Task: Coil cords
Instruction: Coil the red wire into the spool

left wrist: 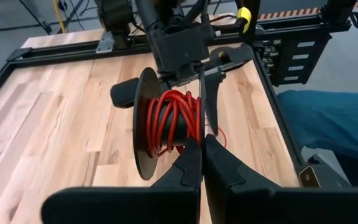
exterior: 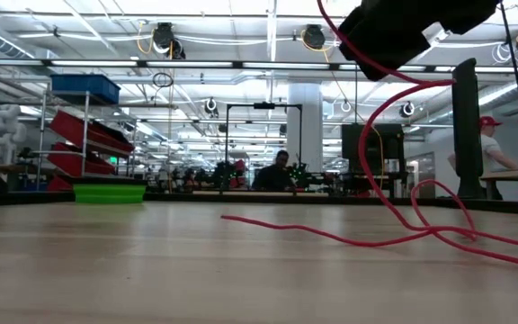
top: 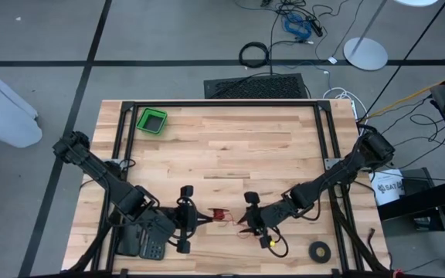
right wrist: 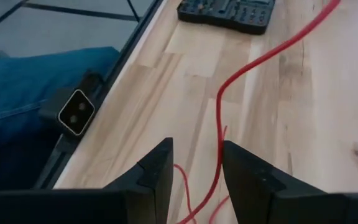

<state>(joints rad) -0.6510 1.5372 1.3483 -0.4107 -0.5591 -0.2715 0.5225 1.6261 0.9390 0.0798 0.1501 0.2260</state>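
A red cord is partly wound on a black spool held above the table's near middle. My left gripper is shut on that spool, coming from the left. The cord's loose length trails over the wood and rises back up to the arms. My right gripper stands open just right of the spool. A strand of the cord runs between its fingers; whether it touches them I cannot tell. My left gripper pinches the rim of one spool flange between its two shut fingertips, at the edge nearest the gripper. The fingers reach in from the table's left, slanting down. The spool is lifted clear of the table, with its flanges standing on edge and the wound cord between them.
A green bin sits at the far left. A flat black tape ring lies near the front right corner. A dark tool case rests by the left arm. A person's blue trouser leg is at the near edge.
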